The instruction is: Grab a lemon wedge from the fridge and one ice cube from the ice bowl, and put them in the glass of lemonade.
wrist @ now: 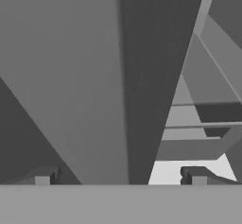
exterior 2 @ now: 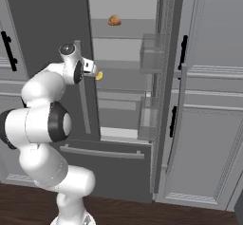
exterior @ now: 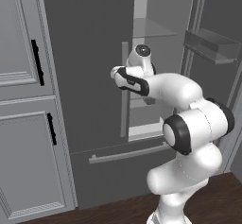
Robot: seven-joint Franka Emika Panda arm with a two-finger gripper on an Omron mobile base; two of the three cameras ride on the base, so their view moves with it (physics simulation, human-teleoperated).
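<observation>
The fridge (exterior 2: 52, 24) has its right door swung open, and the left door is closed with its long bar handle (exterior 2: 84, 100) just beside the arm. The gripper (wrist: 120, 176) stands wide and empty, one finger tip on each side of the closed door's edge in the hand view. The lemon wedge (exterior 2: 99, 75) is, I think, the small yellow piece on a middle shelf, very near the hand, though it is too small to be certain. A brownish item (exterior 2: 114, 20) lies on the shelf above and should be left alone. To do this step well, the hand should move right, past the door edge, into the opening, then go level to the wedge and close slowly around it, without touching the clear shelf.
</observation>
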